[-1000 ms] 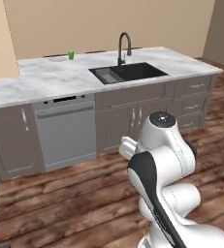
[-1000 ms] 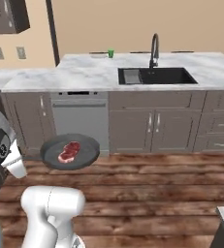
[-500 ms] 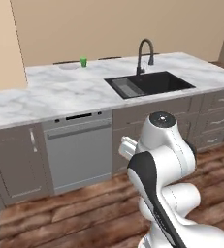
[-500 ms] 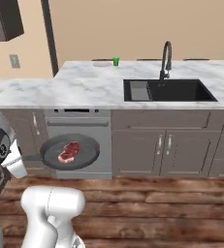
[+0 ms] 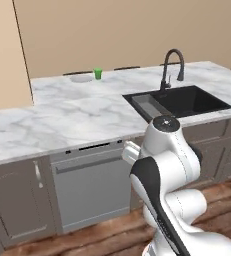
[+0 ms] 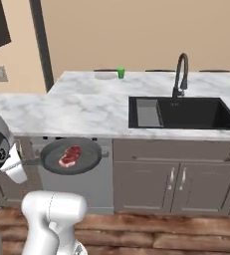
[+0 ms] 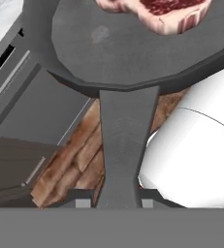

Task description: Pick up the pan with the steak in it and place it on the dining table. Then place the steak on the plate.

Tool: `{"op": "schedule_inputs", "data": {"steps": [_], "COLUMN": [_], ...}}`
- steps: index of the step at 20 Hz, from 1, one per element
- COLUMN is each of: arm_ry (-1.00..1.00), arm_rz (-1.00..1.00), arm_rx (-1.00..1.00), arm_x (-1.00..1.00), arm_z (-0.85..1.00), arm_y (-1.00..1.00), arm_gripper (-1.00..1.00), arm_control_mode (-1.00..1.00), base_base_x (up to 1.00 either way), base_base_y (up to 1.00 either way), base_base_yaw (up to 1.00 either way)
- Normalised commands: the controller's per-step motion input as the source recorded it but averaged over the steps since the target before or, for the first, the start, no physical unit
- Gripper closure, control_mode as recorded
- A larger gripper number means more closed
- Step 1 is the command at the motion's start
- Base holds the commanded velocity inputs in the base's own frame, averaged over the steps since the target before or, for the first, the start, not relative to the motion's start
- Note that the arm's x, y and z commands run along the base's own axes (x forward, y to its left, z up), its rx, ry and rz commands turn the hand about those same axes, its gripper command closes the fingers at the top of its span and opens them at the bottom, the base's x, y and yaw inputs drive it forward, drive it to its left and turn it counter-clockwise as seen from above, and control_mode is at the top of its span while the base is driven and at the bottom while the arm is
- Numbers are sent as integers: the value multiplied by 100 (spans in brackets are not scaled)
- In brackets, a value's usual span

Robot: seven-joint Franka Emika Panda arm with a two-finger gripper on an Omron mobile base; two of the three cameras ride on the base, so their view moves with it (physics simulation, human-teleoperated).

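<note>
Pan (image 6: 71,156) w/ steak (image 6: 70,156) held level before dishwasher (image 6: 94,184), below counter (image 6: 81,112).

One pan (image 6: 70,156) is in the air at the near left, in front of the cabinets, and one steak (image 6: 70,155) lies in it. On the table (image 5: 62,117) there is one plate (image 5: 81,78) at the far side, and one small green cup (image 5: 97,73) stands just to its right. One black sink (image 6: 183,112) is set into the table on the right, with one dark curved faucet (image 6: 181,74) behind it. Below the table sits one dishwasher (image 5: 91,184). The right base view shows one wall outlet (image 6: 0,73) at the far left. One wooden floor (image 6: 161,236) runs along the near side.
</note>
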Motion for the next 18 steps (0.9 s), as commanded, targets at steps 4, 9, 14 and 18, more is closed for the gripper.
{"op": "schedule_inputs", "data": {"steps": [4,9,14,18], "arm_ry": [0,0,0,0], "arm_rz": [0,0,0,0], "arm_rx": [0,0,0,0], "arm_x": [0,0,0,0], "arm_z": [0,0,0,0], "arm_y": [0,0,0,0], "arm_gripper": [100,100,100,100], "arm_control_mode": [100,100,100,100], "base_base_x": [89,78,67,44], "base_base_y": [-84,-98,-100,-100], "base_base_yaw": [0,0,0,-1]}}
